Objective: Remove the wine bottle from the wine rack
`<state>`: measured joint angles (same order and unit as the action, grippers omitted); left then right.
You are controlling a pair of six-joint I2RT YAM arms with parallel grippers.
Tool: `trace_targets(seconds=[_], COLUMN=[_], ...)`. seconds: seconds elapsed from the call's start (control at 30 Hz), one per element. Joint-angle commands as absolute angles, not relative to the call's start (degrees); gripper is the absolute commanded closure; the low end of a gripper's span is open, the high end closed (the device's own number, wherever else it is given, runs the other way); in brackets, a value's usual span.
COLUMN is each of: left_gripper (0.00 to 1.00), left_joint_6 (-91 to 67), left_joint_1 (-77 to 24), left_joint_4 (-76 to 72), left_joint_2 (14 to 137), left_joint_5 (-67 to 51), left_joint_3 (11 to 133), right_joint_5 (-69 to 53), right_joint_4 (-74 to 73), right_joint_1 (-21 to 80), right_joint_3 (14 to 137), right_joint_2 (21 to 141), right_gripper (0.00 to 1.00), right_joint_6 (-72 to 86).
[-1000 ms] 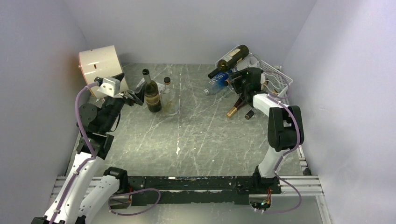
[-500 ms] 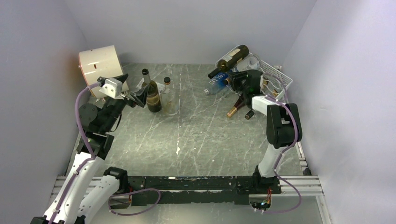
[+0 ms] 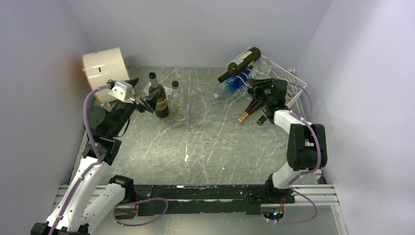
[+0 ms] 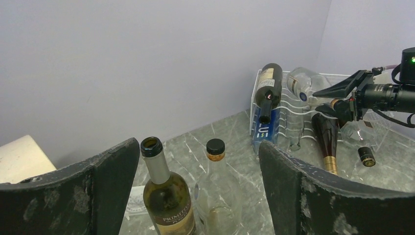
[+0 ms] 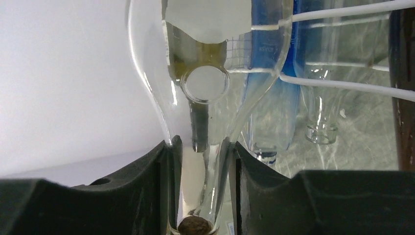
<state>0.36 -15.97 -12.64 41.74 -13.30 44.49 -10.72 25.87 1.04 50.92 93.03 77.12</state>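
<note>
The white wire wine rack stands at the back right. A clear glass wine bottle lies in it, and my right gripper is shut on its corked neck. From above, the right gripper sits at the rack's front, below the clear bottle. A dark bottle rests on the rack's top and a blue bottle leans lower down. My left gripper stands open beside an upright green wine bottle, holding nothing.
A cream drum sits at the back left. A small clear bottle with a black cap stands next to the green bottle. A dark bottle with gold foil slopes from the rack to the table. Rack wires cross close to the right fingers.
The right gripper has closed on the clear bottle's neck and risen a little. The left gripper has edged toward the upright green bottle, still open.
</note>
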Motion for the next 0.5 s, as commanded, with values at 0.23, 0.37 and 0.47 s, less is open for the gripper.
trace_targets(seconds=[0.23,0.37,0.47], left_gripper=[0.07,0.07,0.07], left_joint_6=[-0.2,-0.1,0.0], left_joint_1=[-16.7,-17.1,-17.4], left_joint_4=[-13.8,-13.8,-13.6], left_joint_2=[42.5,42.9,43.1], left_joint_5=[-15.2,-15.4,-15.5], left_joint_3=[45.1,45.1,45.2], right_joint_5=[-25.5,-28.5,-29.2], right_joint_4=[37.8,40.2,40.1], right_joint_1=[-5.5,-6.5,-6.8], right_joint_3=[45.4,44.8,44.7], right_joint_2=[87.4,86.6,85.4], right_gripper=[1.00,1.00,1.00], right_joint_6=[73.6,74.0,74.5])
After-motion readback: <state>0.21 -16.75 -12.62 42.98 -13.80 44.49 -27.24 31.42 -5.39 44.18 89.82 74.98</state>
